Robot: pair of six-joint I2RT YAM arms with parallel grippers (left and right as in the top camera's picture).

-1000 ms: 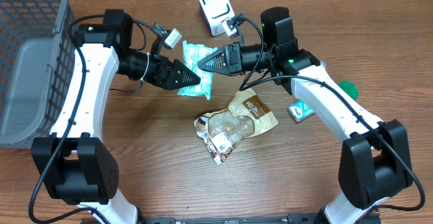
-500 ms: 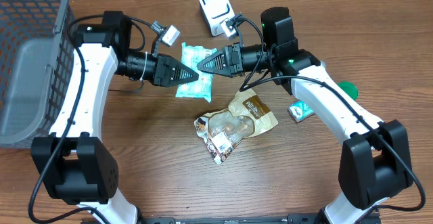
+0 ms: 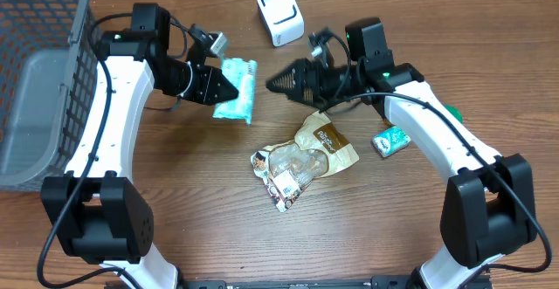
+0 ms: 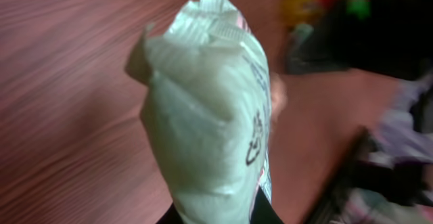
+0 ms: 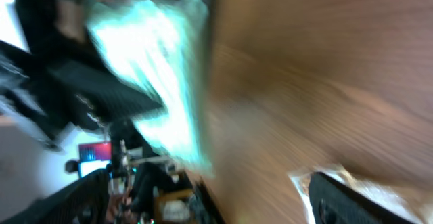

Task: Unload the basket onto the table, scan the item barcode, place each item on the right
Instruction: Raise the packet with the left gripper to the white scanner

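The item, a mint-green snack packet [image 3: 239, 90], hangs above the table at the upper middle, and my left gripper [image 3: 229, 88] is shut on its left end. Seen from the left wrist, the packet [image 4: 206, 109] fills the frame, pinched between the dark fingers [image 4: 265, 212] at the bottom. My right gripper [image 3: 272, 83] is open a short way to the packet's right and does not touch it. The right wrist view is blurred: the packet [image 5: 155, 68] shows at upper left, with the fingers [image 5: 358, 197] spread wide. The white scanner [image 3: 279, 14] stands at the back.
A grey mesh basket [image 3: 35, 79] sits at the far left. A brown pouch [image 3: 329, 141] and a clear snack bag [image 3: 286, 171] lie mid-table. A small green box [image 3: 389, 141] and a green round object [image 3: 451, 113] lie under the right arm.
My right gripper has opened, let go of the packet and drawn back to the right. My left gripper has shut on the packet and carried it left and down.
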